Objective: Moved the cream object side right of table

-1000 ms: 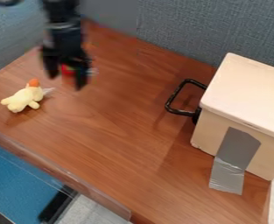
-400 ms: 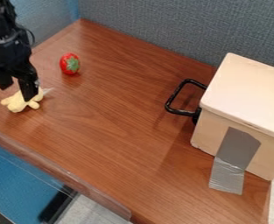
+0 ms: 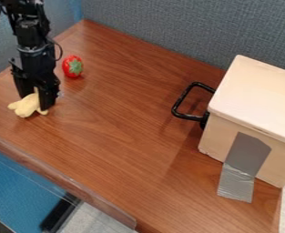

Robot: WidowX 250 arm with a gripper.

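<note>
Cream toy (image 3: 27, 106) clamped in the black gripper (image 3: 36, 100): we see the pair at the frame's left, near a red strawberry (image 3: 73, 67) on the brown table (image 3: 123, 125).

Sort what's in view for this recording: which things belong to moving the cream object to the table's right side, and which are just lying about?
In the job:
- cream soft toy
- pincer, at the toy
- wooden table

Just lying about:
- red strawberry with green top
- pale box with black handle
- grey tape on the box
</note>
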